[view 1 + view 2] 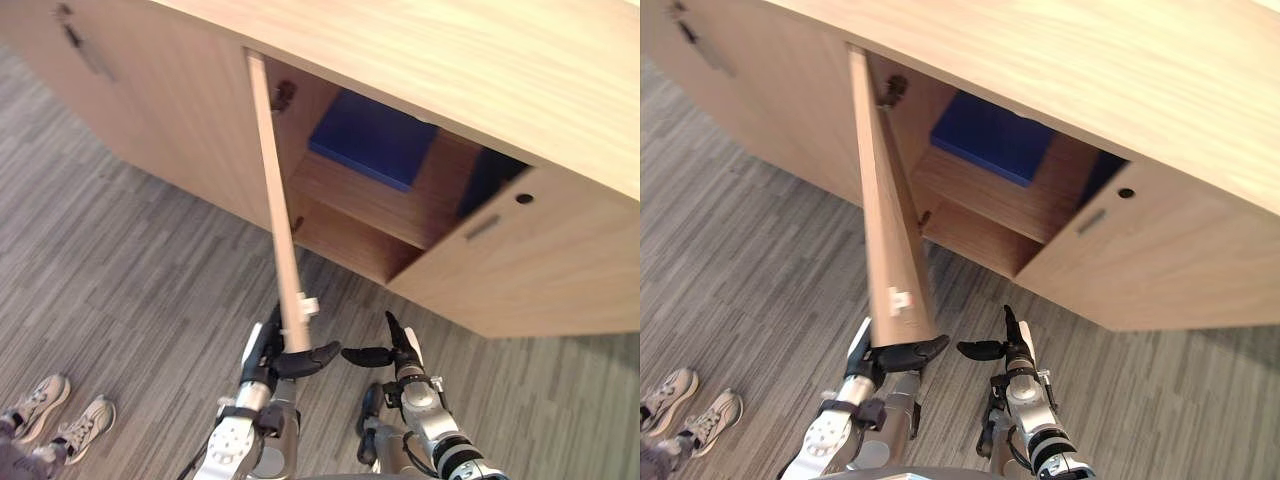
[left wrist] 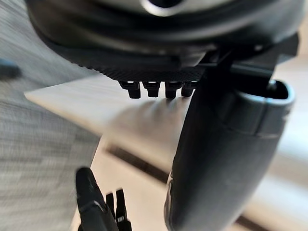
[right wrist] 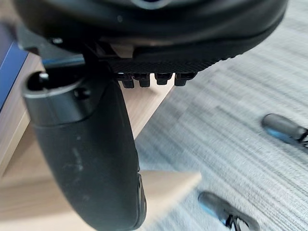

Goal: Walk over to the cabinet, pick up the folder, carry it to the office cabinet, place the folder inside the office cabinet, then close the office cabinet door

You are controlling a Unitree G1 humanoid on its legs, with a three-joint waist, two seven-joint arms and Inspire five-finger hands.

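Rests left hand (image 1: 290, 362), fingers straight, on edge of cabinet door (image 1: 280, 220) at lower centre; holds right hand (image 1: 392, 353) spread, empty, just beside.

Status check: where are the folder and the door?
Left hand open at the free edge of the door; right hand open, empty, on its inner side. Folder on the cabinet shelf. Door open, person's shoes off left.

Folder (image 1: 372, 140) on shelf (image 1: 355, 195) inside cabinet (image 1: 520, 70)

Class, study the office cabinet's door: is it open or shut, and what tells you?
Open. The door stands out edge-on from the office cabinet, and the blue folder shows on the shelf inside.
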